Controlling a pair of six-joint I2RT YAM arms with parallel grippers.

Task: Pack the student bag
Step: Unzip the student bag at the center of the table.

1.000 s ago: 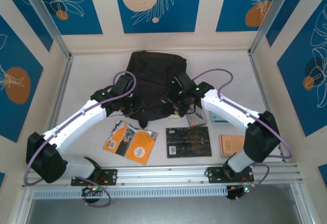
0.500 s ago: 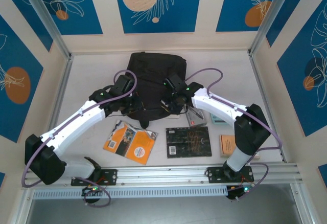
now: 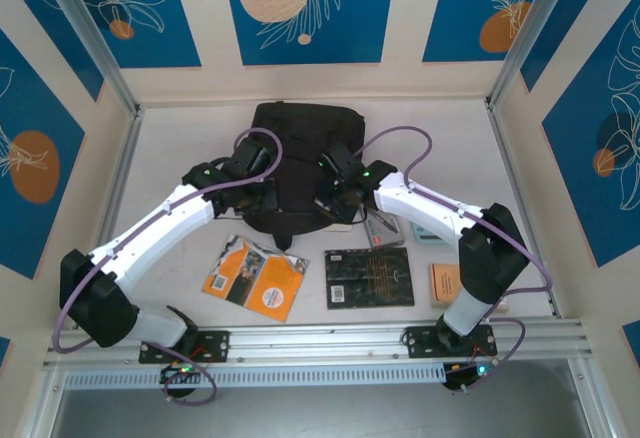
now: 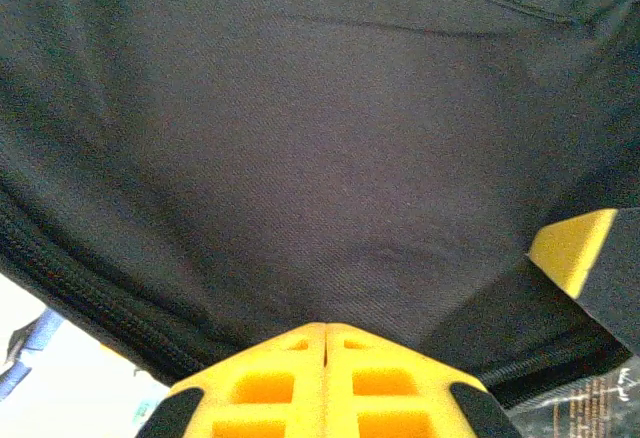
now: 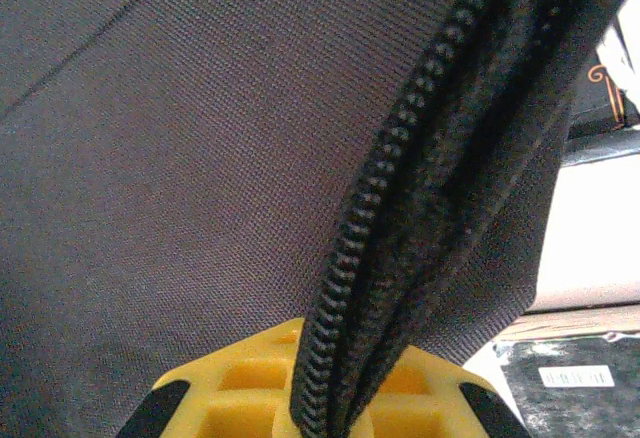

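Two grippers meet the student bag, which lies at the far middle of the table. Its long axis runs near to far, broader end toward the far wall. The left gripper sits at its near-left edge, jaws pressed together with black cloth behind their tips. At the near-right edge, the right gripper pinches the zipper edge. Nearer lie an orange book and a black book. The black book carries a white barcode label; its print is too small to read.
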